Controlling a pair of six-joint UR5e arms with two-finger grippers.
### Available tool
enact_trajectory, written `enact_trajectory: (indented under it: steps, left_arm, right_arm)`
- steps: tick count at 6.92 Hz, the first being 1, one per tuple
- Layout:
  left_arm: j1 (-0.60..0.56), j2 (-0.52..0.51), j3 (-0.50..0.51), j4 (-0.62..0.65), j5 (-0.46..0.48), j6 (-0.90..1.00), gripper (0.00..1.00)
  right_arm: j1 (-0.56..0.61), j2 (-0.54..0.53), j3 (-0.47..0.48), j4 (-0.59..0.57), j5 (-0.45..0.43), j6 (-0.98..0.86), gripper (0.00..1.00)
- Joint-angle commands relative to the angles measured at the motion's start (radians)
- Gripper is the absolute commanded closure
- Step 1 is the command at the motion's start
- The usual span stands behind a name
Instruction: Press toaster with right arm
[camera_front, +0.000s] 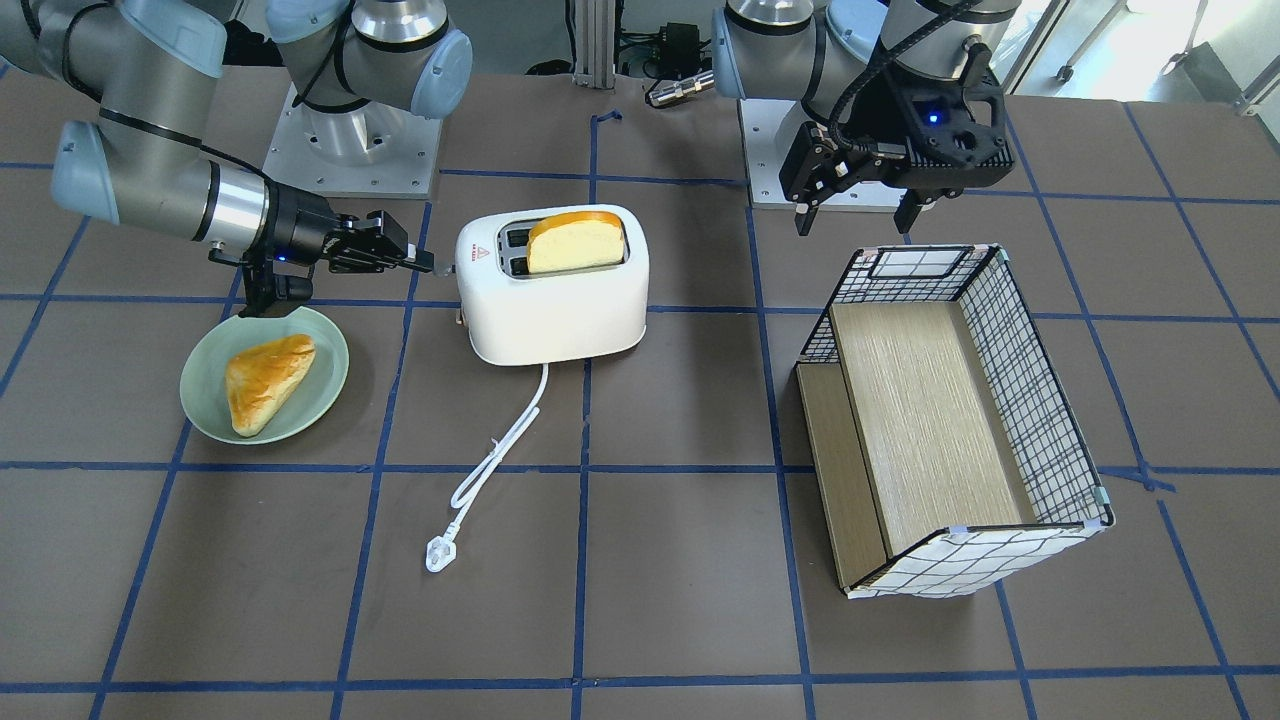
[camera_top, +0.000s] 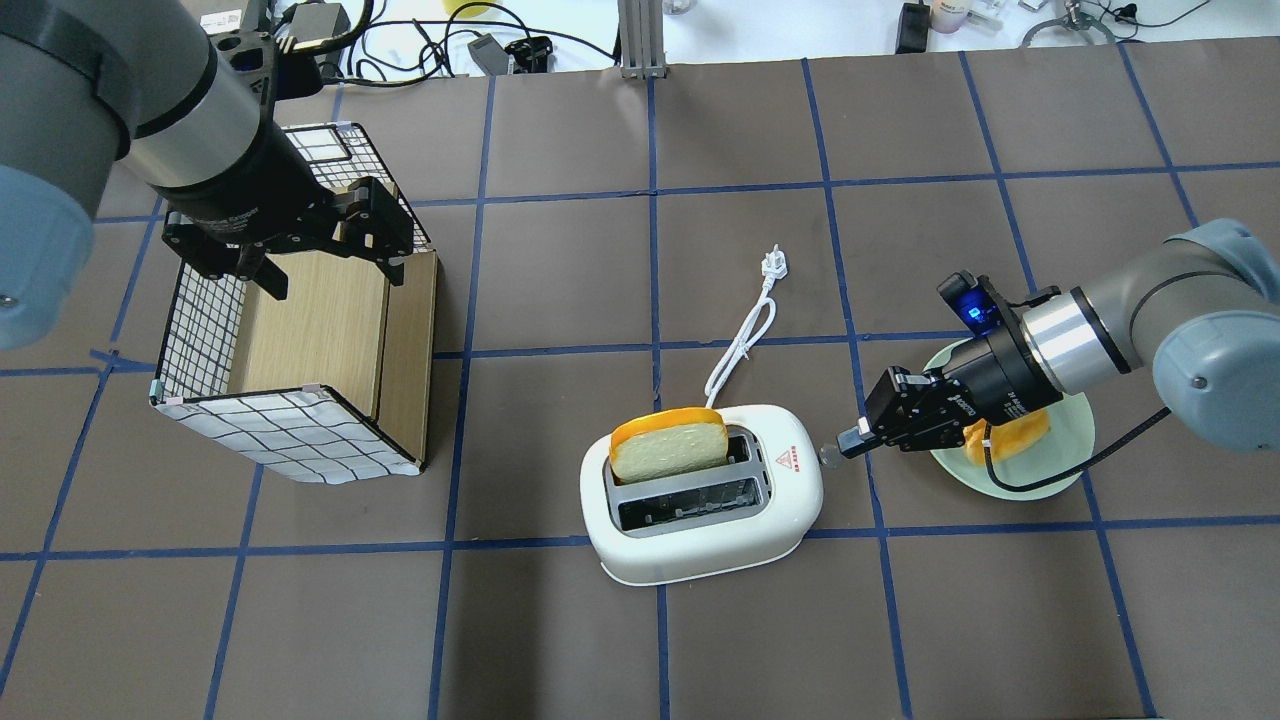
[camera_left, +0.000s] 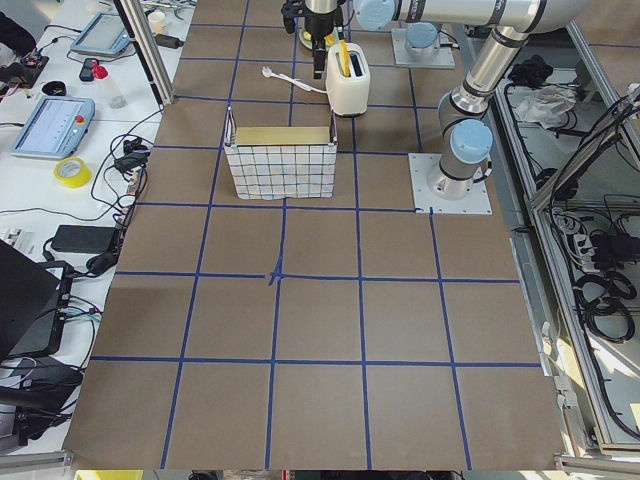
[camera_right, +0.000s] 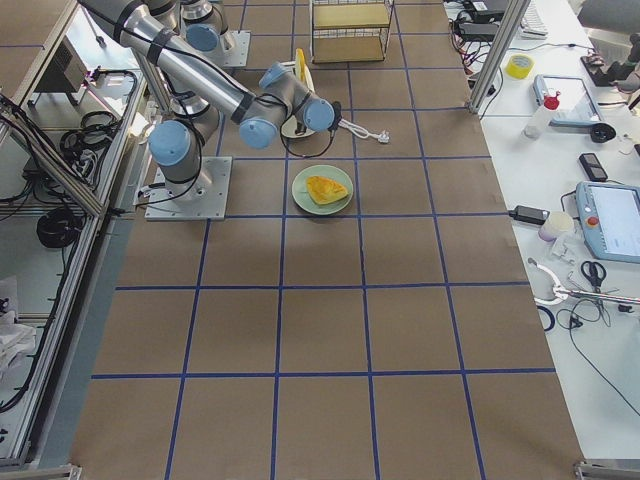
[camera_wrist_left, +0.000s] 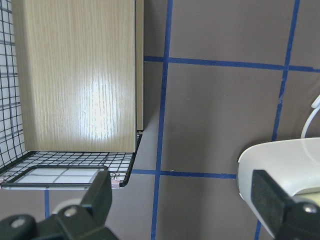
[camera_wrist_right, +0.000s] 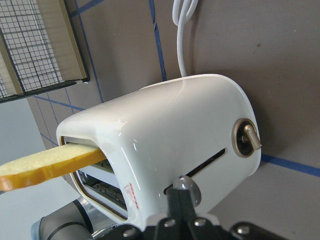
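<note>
The white toaster (camera_front: 555, 305) stands mid-table with a yellow bread slice (camera_front: 578, 243) sticking up from one slot. It also shows in the overhead view (camera_top: 700, 530) and the right wrist view (camera_wrist_right: 175, 130). My right gripper (camera_front: 425, 262) is shut, level with the toaster's end. Its closed fingertips (camera_top: 845, 443) sit at the side lever knob (camera_wrist_right: 186, 186), at the upper end of the lever slot. My left gripper (camera_top: 325, 275) is open and empty above the wire basket (camera_top: 290, 430).
A green plate (camera_front: 205, 400) with a golden pastry (camera_front: 265, 380) lies under my right wrist. The toaster's white cord ends in a plug (camera_front: 438, 552) on the table. The wire basket with wooden shelves (camera_front: 1040, 400) lies on its side beside the toaster.
</note>
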Motion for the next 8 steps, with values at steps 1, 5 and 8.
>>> enact_trajectory:
  steps: [1,5,8]
  left_arm:
    - [0.000,0.000,0.000,0.000,0.000,0.000,0.00]
    - [0.000,0.000,0.000,0.000,-0.002,0.000,0.00]
    - [0.000,0.000,0.000,0.000,0.000,0.000,0.00]
  right_arm:
    - [0.002,0.000,0.007,0.003,0.002,-0.006,1.00]
    - [0.005,0.041,0.008,0.003,0.001,-0.026,1.00]
    - [0.005,0.063,0.008,-0.006,0.002,-0.024,1.00]
